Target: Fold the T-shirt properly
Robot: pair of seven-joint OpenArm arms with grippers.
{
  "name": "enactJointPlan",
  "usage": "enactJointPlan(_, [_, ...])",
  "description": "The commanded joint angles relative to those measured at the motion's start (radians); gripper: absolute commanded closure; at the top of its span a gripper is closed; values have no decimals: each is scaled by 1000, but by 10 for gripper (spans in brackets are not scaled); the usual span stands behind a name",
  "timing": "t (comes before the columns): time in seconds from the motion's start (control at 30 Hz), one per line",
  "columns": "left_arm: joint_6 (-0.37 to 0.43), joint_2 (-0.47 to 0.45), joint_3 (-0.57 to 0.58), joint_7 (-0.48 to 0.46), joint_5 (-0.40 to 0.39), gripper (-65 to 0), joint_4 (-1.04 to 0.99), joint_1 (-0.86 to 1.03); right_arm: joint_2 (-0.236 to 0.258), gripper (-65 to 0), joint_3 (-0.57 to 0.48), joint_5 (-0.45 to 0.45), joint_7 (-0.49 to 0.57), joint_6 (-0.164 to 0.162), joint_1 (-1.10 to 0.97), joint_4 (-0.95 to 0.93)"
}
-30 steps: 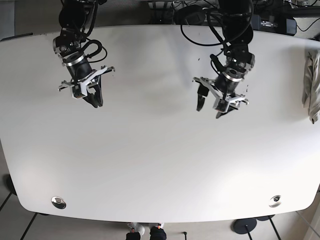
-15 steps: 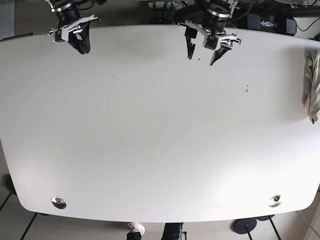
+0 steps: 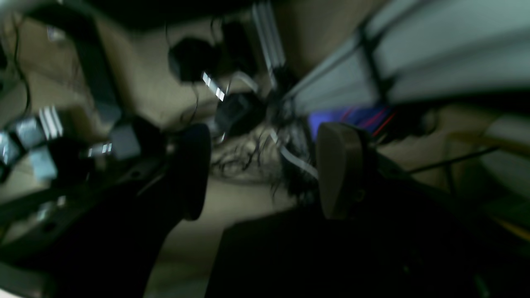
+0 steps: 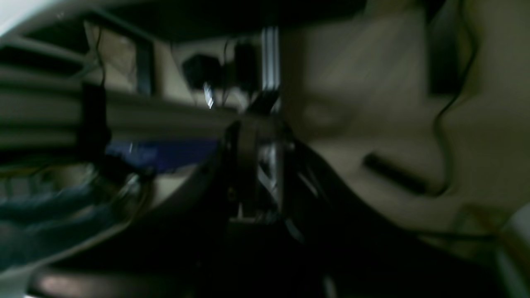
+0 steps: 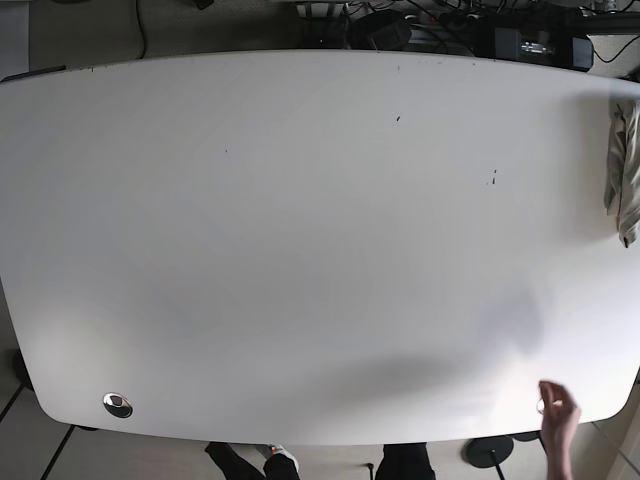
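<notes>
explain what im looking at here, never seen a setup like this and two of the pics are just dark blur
This is a two-armed robot meant to fold a T-shirt. The bright picture looks down from above on a white table. No arms show in it. A bundle of light cloth, probably the shirt, lies at the table's right edge, partly cut off by the frame. A person's hand reaches in at the bottom right corner.

The two dark pictures come from cameras on the robot's wrists, aimed off the table at cables and furniture. The left tool is open and holds nothing. The right tool is shut.
</notes>
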Motion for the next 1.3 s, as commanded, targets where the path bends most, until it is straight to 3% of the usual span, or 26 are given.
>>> enactJointPlan(0.03, [5,1,-28,-12,-9,-365,-94,-59,39,-63,-57,9,15,7,16,-73])
enactJointPlan(0.17, [5,1,-111,-11,-9,-365,-317,-218,56,-63,-154,7,15,6,131,-300])
enactJointPlan(0.43, [5,-36,-180,-12,-8,-365,-815,-538,56,-63,-172,4,18,4,430,-729])
enactJointPlan(0.5, [5,-43,-179,-12,-8,-365,-917,-596,56,-63,-172,-43,18,4,474,-775])
enactJointPlan(0.53, [5,-48,-179,-12,-8,-365,-990,-653,47,-63,-171,-120,18,3,507,-803])
enactJointPlan(0.57, [5,-48,-179,-12,-8,-365,-1072,-693,42,-63,-168,-178,18,-22,533,-828])
enactJointPlan(0.6, [5,-49,-177,-12,-8,-365,-1147,-736,26,-63,-169,-209,18,-66,557,-849])
enactJointPlan(0.67, [5,-59,-180,-12,-6,-365,-1256,-812,19,-63,-171,-240,18,-120,585,-881])
enactJointPlan(0.73, [5,-85,-179,-12,-6,-365,-1400,-897,18,-63,-171,-277,18,-162,626,-927])
enactJointPlan(0.8, [5,-88,-179,-12,-6,-365,-1483,-958,9,-65,-171,-289,18,-174,659,-975])
enactJointPlan(0.97, [5,-86,-179,-15,-6,-365,-1492,-961,4,-65,-171,-283,54,-174,628,-978])
enactJointPlan(1.3, [2,-63,-179,-40,-6,-365,-924,-617,6,-65,-168,-281,54,-172,462,-755])
